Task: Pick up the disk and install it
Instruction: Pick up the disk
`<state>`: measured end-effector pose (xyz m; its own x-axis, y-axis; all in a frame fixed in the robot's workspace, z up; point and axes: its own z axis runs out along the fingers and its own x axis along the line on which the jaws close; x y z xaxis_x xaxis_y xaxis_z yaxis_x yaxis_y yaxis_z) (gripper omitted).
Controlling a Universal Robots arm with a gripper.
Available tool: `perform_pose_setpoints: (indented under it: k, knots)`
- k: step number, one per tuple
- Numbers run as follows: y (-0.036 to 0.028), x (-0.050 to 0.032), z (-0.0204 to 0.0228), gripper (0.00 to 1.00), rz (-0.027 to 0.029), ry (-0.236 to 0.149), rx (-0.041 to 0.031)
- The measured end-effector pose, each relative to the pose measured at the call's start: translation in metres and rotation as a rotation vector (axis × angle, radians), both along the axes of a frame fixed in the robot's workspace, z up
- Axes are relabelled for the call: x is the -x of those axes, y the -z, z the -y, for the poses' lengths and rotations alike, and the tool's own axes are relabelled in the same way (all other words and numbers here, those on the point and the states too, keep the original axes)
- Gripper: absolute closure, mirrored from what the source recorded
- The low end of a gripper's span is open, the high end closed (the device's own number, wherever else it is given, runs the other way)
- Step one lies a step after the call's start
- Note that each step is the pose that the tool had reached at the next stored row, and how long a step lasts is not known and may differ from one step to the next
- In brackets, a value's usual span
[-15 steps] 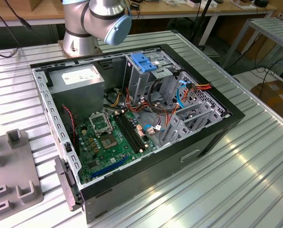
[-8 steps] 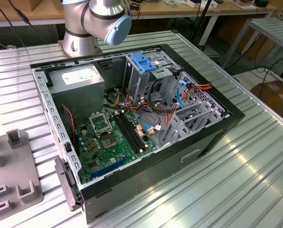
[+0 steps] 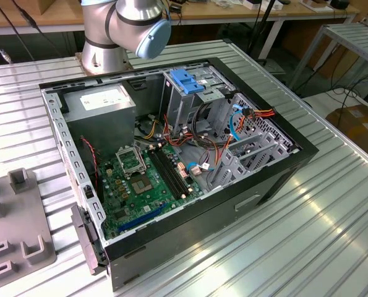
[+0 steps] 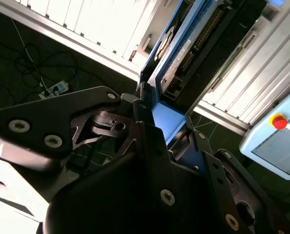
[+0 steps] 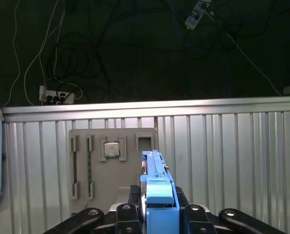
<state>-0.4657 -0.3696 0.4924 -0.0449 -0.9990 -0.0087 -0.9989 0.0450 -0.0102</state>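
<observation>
Now the hand (image 5: 156, 200) grips the blue-bracketed disk (image 5: 154, 168) edge-on between its fingers, up off the ribbed metal desk (image 5: 232, 156), beside the grey fixture tray (image 5: 81, 165).

The disk (image 5: 157, 195) has a bright blue bracket, the bench (image 3: 307, 210) is ribbed silver, the computer case (image 3: 233, 213) is black with a green motherboard (image 3: 140, 185), and the fixture plate (image 5: 130, 173) is plain grey.

I see a ribbed metal table (image 3: 320, 216). An open computer case (image 3: 264, 192) sits on its middle. A grey fixture block (image 3: 17, 241) lies toward the exterior view's left, and the arm's base (image 3: 100, 59) stands beyond the case.
</observation>
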Motion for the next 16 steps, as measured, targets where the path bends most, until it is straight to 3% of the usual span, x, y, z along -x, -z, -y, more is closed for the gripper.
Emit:
perform_pose_setpoints:
  k: [11, 16]
  knots:
    - [-0.0006, -0.0001, 0.0, 0.63, 0.0001, 0.0, -0.0001]
    - [-0.0006, -0.0062, 0.0, 0.63, 0.0, 0.0, 0.0]
